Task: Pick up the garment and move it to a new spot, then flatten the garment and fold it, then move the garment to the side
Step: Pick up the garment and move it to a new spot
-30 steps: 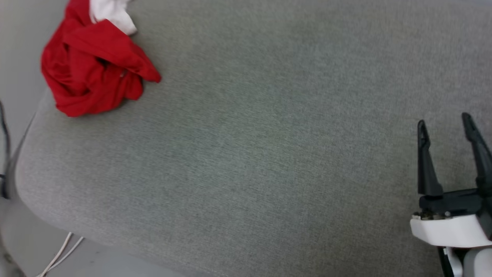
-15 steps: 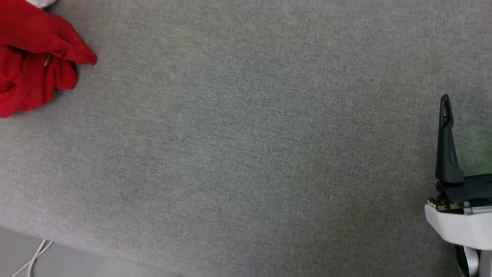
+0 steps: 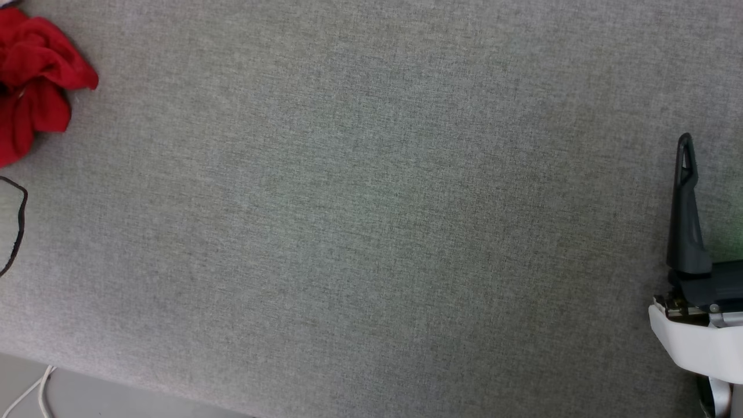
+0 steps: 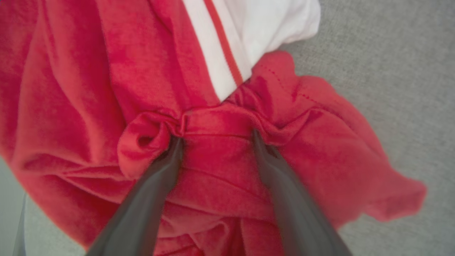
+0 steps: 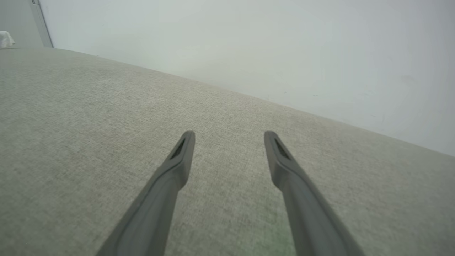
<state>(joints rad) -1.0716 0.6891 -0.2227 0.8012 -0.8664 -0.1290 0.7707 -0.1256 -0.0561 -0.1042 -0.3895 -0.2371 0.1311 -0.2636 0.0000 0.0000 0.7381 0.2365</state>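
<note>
Grey fabric surface [image 3: 371,232] bears the crumpled garment [image 3: 35,87] near its left edge, where the left gripper [image 4: 217,138], jaws wide, digs into a red fold, likely to pinch it, while the right gripper [image 5: 229,137] hovers wide-open over bare cloth.

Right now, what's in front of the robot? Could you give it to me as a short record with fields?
surface: grey fabric top, pale wall behind
garment: red with a white striped sleeve, crumpled, at the head view's left edge
left end effector: open, fingertips in the garment's folds, not closed on it
right end effector: open, empty, over bare fabric
</note>
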